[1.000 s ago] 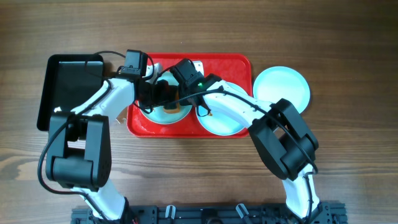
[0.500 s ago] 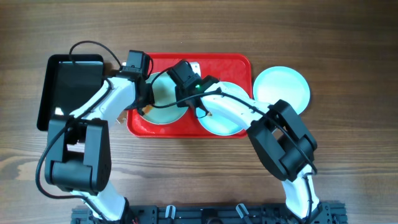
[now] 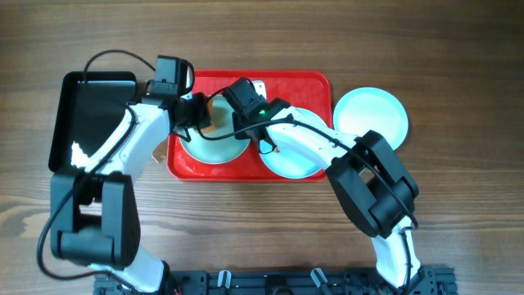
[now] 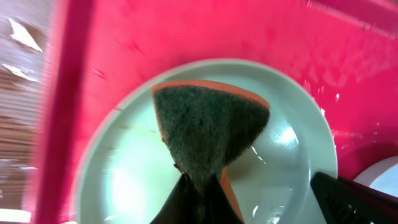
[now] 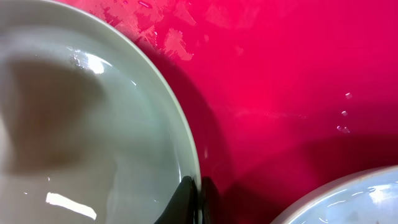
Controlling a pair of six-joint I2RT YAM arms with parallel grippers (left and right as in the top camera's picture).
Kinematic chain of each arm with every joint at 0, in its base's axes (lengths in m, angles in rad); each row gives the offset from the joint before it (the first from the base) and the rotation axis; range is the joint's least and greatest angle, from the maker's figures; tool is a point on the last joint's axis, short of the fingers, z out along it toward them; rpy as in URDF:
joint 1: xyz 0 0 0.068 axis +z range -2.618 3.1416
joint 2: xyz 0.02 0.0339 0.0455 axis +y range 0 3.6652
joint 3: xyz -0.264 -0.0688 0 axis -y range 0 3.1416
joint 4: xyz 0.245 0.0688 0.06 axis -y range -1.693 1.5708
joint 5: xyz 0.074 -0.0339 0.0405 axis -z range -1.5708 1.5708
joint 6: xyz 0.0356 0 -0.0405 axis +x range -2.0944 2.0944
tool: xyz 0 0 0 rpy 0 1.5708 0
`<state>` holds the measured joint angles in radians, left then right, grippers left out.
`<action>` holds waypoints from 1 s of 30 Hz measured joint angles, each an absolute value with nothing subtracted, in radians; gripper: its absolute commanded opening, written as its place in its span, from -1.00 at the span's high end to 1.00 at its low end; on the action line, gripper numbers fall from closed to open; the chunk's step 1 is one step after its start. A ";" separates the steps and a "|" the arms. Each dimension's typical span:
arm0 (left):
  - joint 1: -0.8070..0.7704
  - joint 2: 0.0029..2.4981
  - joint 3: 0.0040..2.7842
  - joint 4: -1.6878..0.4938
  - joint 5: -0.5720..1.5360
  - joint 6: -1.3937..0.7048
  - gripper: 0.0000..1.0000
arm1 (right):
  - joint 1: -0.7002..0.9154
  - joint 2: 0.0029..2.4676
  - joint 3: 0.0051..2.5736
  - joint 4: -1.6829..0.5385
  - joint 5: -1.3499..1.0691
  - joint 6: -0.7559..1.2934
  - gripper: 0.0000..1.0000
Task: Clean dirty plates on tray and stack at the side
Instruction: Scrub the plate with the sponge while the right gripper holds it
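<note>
Two grippers work one plate. The left gripper [image 4: 199, 190], clenched on the scouring sponge [image 4: 208, 130], has swept from the middle of the left-hand plate [image 4: 124, 186] back to its far-left part, and only faint specks show, so this scrub looks nearly done. The right gripper [image 5: 198, 193] stays pinched on that plate's rim, steadying it on the red tray [image 3: 295, 82] near the worktop's middle. A second plate [image 3: 295, 160] waits alongside, and a third plate [image 3: 372, 115] sits off the tray toward the right edge.

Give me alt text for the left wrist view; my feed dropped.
The left gripper pinches a wedge-shaped sponge, its dark scouring face toward the camera and orange backing showing at the edges, over a pale plate on the red tray. Whether the sponge touches the plate cannot be judged.
</note>
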<state>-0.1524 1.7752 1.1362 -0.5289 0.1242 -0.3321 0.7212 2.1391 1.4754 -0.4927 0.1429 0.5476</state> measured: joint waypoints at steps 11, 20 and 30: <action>-0.188 1.893 1.173 -0.596 -0.024 -0.369 0.92 | 0.721 2.139 1.475 -0.493 0.143 0.548 0.91; -0.189 1.785 1.168 -0.657 -0.468 -0.335 0.92 | 0.727 2.139 1.476 -0.490 0.128 0.547 0.91; -0.176 1.620 1.168 -0.652 -0.172 -0.334 0.92 | 0.717 2.126 1.504 -0.530 0.148 0.490 0.91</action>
<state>-0.1757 1.6196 1.1683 -0.6518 -0.1722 -0.3340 0.7174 2.1262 1.5043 -0.5304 0.1482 0.4900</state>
